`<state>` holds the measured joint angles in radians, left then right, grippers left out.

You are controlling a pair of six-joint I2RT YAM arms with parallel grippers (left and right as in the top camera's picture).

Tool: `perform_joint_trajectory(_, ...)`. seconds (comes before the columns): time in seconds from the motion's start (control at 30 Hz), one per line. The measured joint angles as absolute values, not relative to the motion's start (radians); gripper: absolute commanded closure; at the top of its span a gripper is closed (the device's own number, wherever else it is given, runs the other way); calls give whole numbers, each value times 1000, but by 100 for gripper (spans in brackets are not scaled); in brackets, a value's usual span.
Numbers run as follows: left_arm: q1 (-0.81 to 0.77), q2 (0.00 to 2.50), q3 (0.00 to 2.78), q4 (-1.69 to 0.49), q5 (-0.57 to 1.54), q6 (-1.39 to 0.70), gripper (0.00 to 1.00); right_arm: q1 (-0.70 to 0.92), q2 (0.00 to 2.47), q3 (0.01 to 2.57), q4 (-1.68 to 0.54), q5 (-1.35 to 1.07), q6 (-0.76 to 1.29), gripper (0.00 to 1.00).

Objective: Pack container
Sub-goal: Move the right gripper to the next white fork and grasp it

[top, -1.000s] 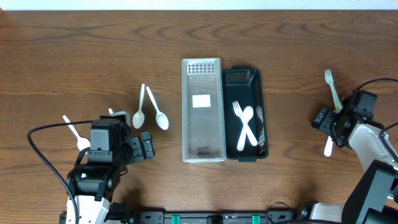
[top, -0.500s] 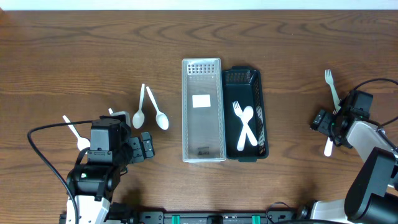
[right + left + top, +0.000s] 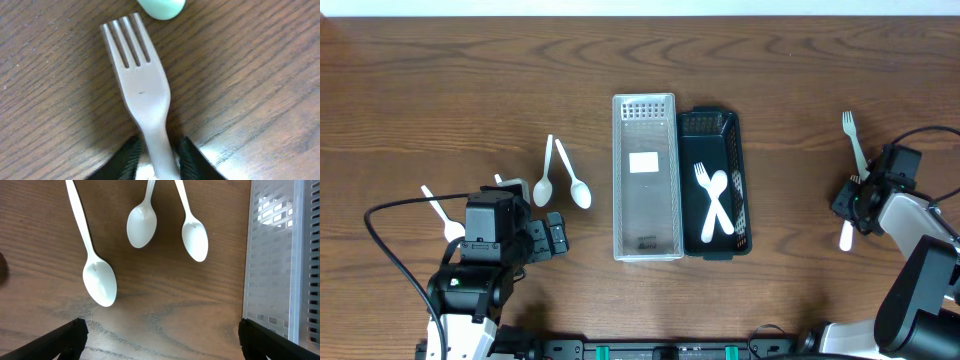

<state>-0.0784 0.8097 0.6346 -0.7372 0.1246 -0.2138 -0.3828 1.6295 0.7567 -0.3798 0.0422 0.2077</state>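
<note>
A clear container (image 3: 645, 235) and a black container (image 3: 741, 180) stand side by side mid-table; the black one holds a white fork (image 3: 704, 190) and a white spoon (image 3: 718, 200). My right gripper (image 3: 159, 150) is shut on the neck of a white fork (image 3: 140, 85) that lies flat on the wood, tines pointing away. In the overhead view this gripper (image 3: 853, 203) sits at the right edge, with a white end (image 3: 846, 236) poking out below it. My left gripper (image 3: 160, 340) hangs open over bare wood, just below three white spoons (image 3: 100, 282) (image 3: 142, 226) (image 3: 195, 240).
Another white fork (image 3: 855, 145) lies just above the right gripper. A pale green rounded thing (image 3: 161, 7) shows at the top of the right wrist view. The clear container's perforated wall (image 3: 272, 260) stands right of the left gripper. A black cable (image 3: 390, 250) loops by the left arm.
The right gripper's jaws have closed from wide open onto the fork, and the gripper has shifted slightly right. The left arm and the spoons have not moved.
</note>
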Motion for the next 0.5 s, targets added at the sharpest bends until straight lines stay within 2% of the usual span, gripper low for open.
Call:
perform_joint_trajectory(0.1,-78,810,635,-737,125,-214,2,-384,1629,758,-376,28,226,99)
perform_joint_trajectory(0.5,-78,810,635,-737,125,-214,2,-339,1615,764,-416,-75,231,99)
